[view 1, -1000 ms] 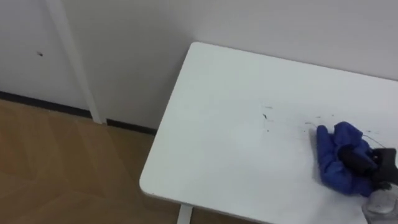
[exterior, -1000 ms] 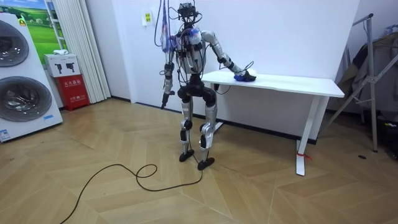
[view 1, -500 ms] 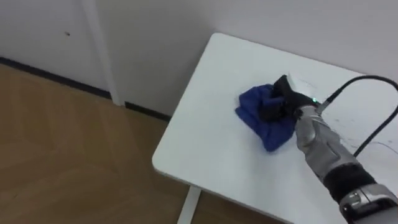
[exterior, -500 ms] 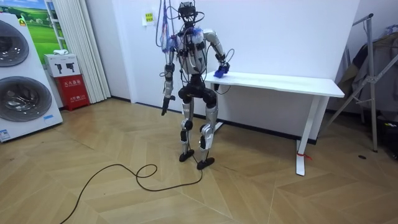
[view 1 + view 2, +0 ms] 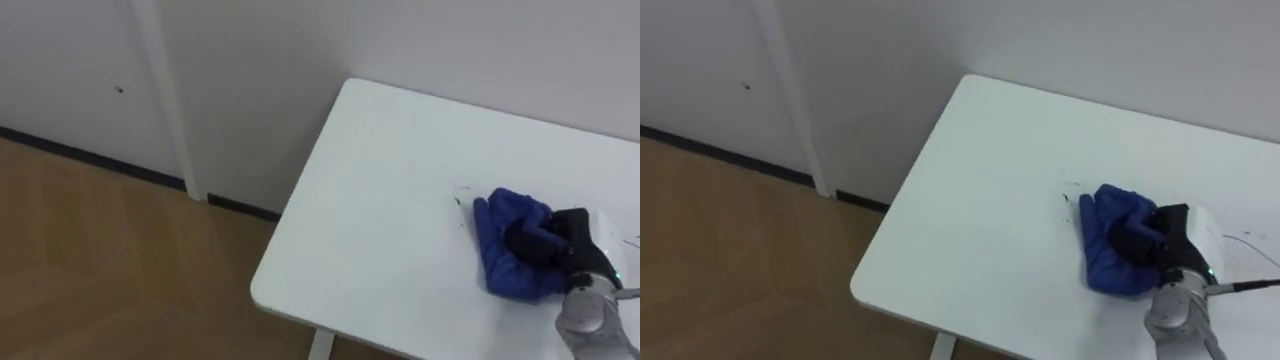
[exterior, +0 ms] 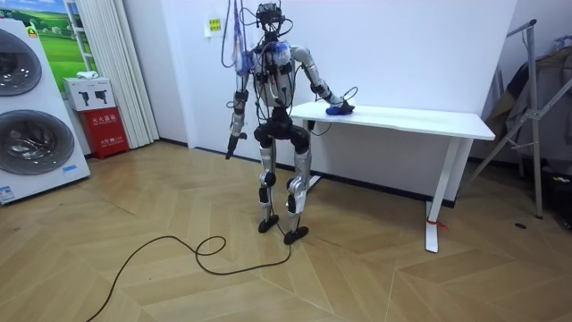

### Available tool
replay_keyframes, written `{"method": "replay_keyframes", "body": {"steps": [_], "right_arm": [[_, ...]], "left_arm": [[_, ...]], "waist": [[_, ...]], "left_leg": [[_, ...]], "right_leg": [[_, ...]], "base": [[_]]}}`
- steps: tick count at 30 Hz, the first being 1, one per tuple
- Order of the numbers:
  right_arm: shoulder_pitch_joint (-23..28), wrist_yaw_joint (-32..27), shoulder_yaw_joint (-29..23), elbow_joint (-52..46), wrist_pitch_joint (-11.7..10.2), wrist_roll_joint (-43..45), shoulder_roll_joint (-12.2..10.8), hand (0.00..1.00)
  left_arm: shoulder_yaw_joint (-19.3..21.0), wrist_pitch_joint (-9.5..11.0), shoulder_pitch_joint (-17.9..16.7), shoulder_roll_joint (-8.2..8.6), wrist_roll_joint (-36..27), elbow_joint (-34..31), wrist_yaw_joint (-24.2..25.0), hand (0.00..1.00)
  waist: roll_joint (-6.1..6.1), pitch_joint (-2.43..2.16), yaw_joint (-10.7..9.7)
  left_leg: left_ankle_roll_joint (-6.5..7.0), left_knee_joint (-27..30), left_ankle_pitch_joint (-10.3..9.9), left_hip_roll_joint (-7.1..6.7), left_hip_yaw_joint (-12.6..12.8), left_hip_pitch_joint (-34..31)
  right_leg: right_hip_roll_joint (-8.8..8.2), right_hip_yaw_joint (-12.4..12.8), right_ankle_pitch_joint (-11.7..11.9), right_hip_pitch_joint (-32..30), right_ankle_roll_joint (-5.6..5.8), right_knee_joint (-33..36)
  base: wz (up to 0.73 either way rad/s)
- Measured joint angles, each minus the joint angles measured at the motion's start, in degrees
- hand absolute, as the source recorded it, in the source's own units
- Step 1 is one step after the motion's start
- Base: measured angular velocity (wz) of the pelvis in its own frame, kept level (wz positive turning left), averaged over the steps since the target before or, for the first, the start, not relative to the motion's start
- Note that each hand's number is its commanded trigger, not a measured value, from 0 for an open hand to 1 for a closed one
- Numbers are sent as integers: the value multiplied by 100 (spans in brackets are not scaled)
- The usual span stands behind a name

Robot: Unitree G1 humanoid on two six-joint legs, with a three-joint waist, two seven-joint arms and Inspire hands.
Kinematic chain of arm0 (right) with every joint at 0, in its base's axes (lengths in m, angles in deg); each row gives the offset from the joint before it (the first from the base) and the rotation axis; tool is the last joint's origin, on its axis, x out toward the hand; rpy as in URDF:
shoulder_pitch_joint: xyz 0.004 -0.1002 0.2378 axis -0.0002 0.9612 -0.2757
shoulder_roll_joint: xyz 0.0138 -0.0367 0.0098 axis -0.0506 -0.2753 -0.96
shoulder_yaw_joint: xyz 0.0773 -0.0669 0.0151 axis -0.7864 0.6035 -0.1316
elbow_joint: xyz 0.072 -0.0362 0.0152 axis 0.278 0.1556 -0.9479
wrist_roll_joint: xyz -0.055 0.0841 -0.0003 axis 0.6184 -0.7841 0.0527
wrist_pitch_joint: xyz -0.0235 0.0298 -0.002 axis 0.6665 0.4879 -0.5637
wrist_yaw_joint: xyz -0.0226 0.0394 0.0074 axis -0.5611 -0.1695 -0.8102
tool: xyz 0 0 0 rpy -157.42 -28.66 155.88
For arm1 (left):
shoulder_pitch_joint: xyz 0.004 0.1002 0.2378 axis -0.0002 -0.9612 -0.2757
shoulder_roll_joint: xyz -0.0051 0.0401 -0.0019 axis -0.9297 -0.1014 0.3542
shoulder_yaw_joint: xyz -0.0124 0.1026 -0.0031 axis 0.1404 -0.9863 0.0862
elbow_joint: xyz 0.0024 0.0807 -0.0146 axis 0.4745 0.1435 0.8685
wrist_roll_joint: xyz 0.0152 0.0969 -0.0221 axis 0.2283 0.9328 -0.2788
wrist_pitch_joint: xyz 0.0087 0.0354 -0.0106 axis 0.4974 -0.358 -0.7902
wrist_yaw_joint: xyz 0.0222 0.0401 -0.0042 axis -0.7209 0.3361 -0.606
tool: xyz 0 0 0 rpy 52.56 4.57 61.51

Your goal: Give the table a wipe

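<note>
A crumpled blue cloth [image 5: 503, 262] lies on the white table [image 5: 380, 200] about midway between its front and back edges, some way in from the left end. My right hand [image 5: 556, 240] rests on the cloth's right side with its dark fingers curled into the folds. A few small dark specks [image 5: 458, 196] mark the tabletop just left of the cloth. In the room view I stand at the table's [image 6: 420, 118] left end, right arm stretched over the cloth [image 6: 338, 109]. My left hand [image 6: 231, 148] hangs by my side, away from the table.
A white wall and a door frame [image 5: 165, 90] stand behind the table's left end, with wooden floor below. In the room view a washing machine [image 6: 31, 116] and a red box [image 6: 105, 130] stand at the left, and a metal rack [image 6: 534, 116] at the right.
Over the last second my right hand swept the cloth left toward the table's left end, then back right to its present place. The eye view shifted slightly.
</note>
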Motion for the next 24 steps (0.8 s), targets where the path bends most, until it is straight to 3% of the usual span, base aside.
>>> {"method": "replay_keyframes", "body": {"steps": [2,3,4,5,8,10,11,12,13,16,18,20,21,24], "right_arm": [[-532,52,322,162,394,-34,-40,100],[-876,122,558,218,670,-3,-46,100],[-1057,175,699,252,780,26,-46,100],[-1413,301,980,260,949,78,-67,100],[-2311,596,1722,298,1014,137,-192,100],[-2816,666,1766,567,858,59,-206,100],[-3031,677,1743,658,826,38,-164,100],[-3090,679,1699,696,805,8,-121,100],[-3114,679,1540,796,672,-131,30,100],[-2993,624,1164,1418,567,-406,507,100],[-2581,578,438,1657,231,-843,770,100],[-2326,575,-132,1807,115,-1078,802,100],[-2046,575,-456,1806,47,-1159,803,100],[-1617,581,-673,1805,28,-1382,826,100]], "left_arm": [[-185,-9,139,24,-1,-8,-69,0],[-290,-8,215,32,-1,6,-68,0],[-316,-2,269,33,-1,24,-68,0],[-395,10,391,25,-39,111,-64,0],[-538,42,447,10,-475,160,-4,0],[-587,60,451,3,-622,151,93,0],[-604,64,377,-7,-629,150,118,0],[-603,64,325,-11,-658,149,127,0],[-597,57,224,-37,-706,155,193,0],[-515,39,19,-108,-725,153,223,0],[-314,8,-71,-116,-711,180,219,0],[-40,20,-90,-116,-673,268,218,0],[142,40,-93,-123,-672,274,210,0],[262,64,-87,-179,-693,268,130,0]], "waist": [[3,16,114],[22,43,256],[23,61,339],[25,122,468],[27,201,742],[13,270,855],[28,281,948],[31,279,946],[43,272,932],[40,265,854],[28,248,545],[-19,219,355],[-67,174,215],[-148,114,-46]], "left_leg": [[-5,-2,4,38,163,-50],[-26,-3,12,102,317,-118],[-41,-3,21,131,378,-159],[-73,-6,40,196,501,-229],[-158,-3,94,316,657,-473],[-195,5,131,342,632,-590],[-206,3,171,341,575,-723],[-211,27,202,333,513,-784],[-209,55,228,305,377,-902],[-209,102,231,254,111,-1058],[-190,112,245,208,75,-1090],[-188,112,246,196,72,-1067],[-188,100,246,189,83,-1019],[-188,71,245,194,268,-857]], "right_leg": [[-5,17,-4,-125,11,29],[26,158,18,-303,-25,117],[49,210,38,-387,-56,130],[97,294,87,-511,-114,137],[176,318,154,-860,-221,185],[209,299,176,-1010,-256,177],[215,260,177,-1118,-259,172],[208,207,178,-1160,-260,166],[193,92,177,-1199,-259,154],[184,-186,176,-1157,-258,59],[138,-155,161,-1065,-232,-5],[130,-174,157,-1015,-225,-17],[127,-157,156,-966,-225,-13],[91,-106,148,-841,-212,-10]], "base": [[-52],[-65],[-68],[-52],[-35],[13],[28],[54],[72],[68],[66],[19],[9],[-14]]}}
